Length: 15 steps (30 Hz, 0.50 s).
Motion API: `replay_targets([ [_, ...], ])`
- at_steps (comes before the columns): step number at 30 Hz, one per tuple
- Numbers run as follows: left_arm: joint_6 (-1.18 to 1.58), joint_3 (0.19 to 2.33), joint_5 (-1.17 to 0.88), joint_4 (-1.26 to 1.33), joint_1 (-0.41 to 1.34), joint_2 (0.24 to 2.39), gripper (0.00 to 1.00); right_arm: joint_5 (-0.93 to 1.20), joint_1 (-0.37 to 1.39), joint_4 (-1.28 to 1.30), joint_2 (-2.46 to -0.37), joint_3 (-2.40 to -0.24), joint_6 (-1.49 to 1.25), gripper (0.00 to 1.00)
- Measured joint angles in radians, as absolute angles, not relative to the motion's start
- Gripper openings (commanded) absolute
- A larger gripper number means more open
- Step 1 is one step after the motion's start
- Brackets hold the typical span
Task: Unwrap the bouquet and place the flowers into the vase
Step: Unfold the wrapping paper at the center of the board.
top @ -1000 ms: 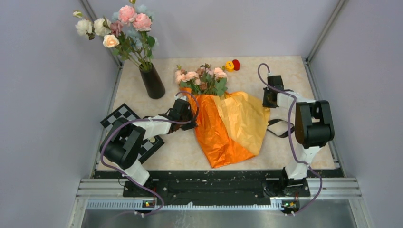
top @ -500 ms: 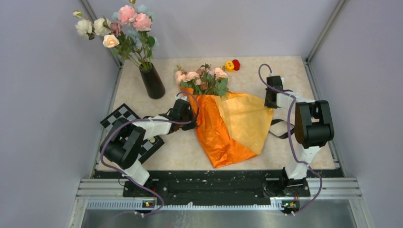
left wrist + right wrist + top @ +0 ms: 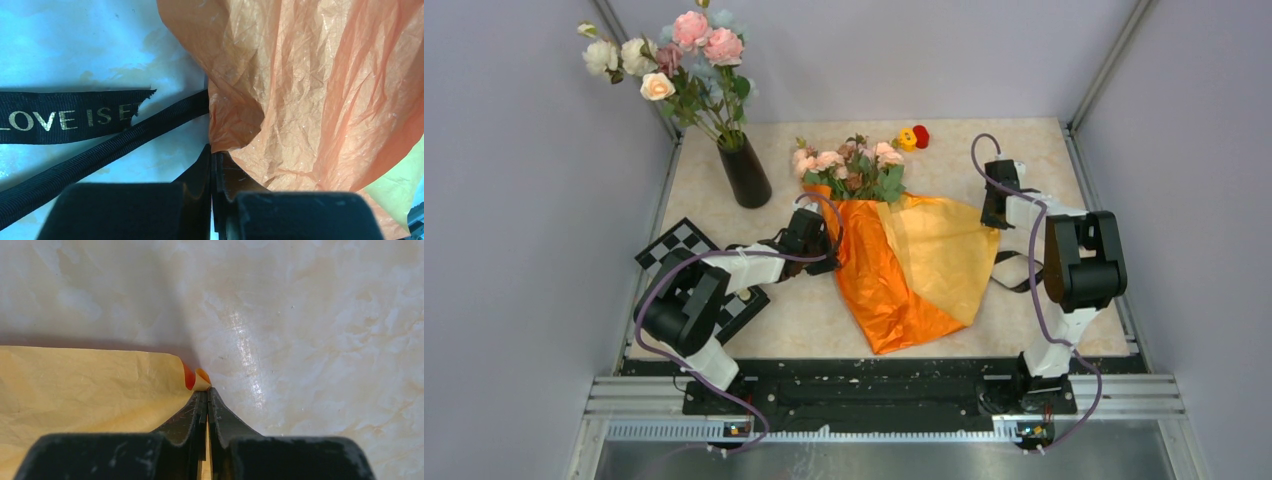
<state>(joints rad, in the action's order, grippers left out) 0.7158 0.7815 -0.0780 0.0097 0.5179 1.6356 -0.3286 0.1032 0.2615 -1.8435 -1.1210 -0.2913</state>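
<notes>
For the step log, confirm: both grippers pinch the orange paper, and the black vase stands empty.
Not empty: the top view shows the vase holding a tall white-and-pink flower bunch. The left gripper and the right gripper do pinch the orange paper.

Layout, referenced to each pincer.
Wrapping paper (image 3: 914,265) lies spread on table (image 3: 1044,150) between left gripper (image 3: 819,245) and right gripper (image 3: 994,205), with an edge caught in each pair of tips. Flowers (image 3: 849,165) sit just behind left gripper, vase (image 3: 746,175) behind and to its left. In its wrist view, ribbon (image 3: 75,117) lies left of the tips.
</notes>
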Motion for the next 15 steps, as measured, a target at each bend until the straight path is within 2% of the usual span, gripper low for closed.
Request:
replay_targets([
  [4,0.702,0.781,-0.081,0.001,0.518,1.625,0.3,-0.334,0.103,0.288,-1.843,-1.133,-0.281,0.38],
  [5,0.697,0.782,-0.079,-0.009,0.518,1.618,0.38,-0.336,0.102,0.293,-1.843,-1.135,-0.276,0.42],
  [7,0.683,0.784,-0.072,-0.039,0.518,1.596,0.5,-0.34,0.102,0.32,-1.835,-1.14,-0.268,0.47],
  [10,0.658,0.803,-0.052,-0.093,0.518,1.55,0.64,-0.339,0.102,0.355,-1.802,-1.14,-0.261,0.54],
  [15,0.622,0.869,0.01,-0.174,0.518,1.451,0.78,-0.326,0.102,0.372,-1.68,-1.138,-0.261,0.61],
])
